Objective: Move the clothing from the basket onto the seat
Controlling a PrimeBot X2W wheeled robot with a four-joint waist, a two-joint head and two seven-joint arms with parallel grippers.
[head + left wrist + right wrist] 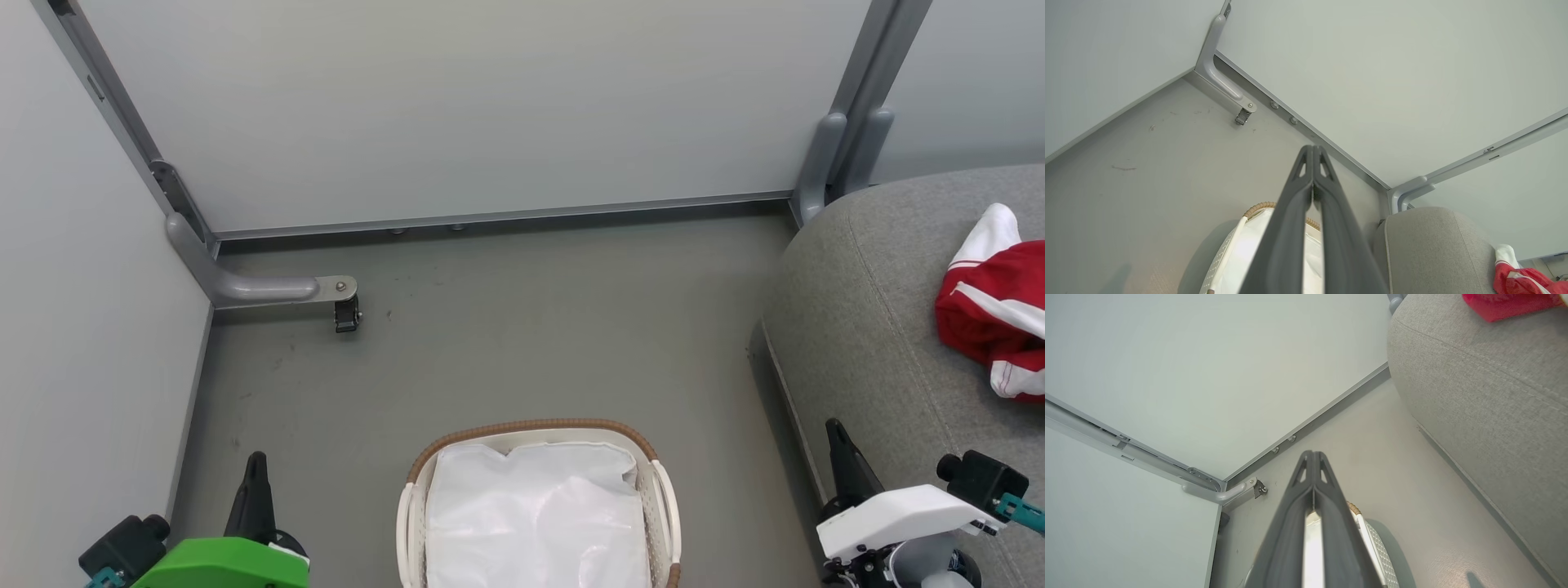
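The red clothing (992, 306) with white stripes lies bunched on the grey seat (882, 327) at the right; it also shows in the left wrist view as the clothing (1521, 279) and in the right wrist view as the clothing (1502, 304). The white basket (665, 498) with its brown woven rim stands on the floor at bottom centre, and its white liner (535, 514) is all that shows inside. My left gripper (256, 459) is shut and holds nothing, left of the basket. My right gripper (834, 429) is shut and holds nothing, by the seat's front edge.
Pale partition walls (490, 106) close the space at the back and left. A grey bracket foot with a black caster (347, 314) juts onto the floor at the left corner. Grey floor (531, 327) lies between the basket and the back wall.
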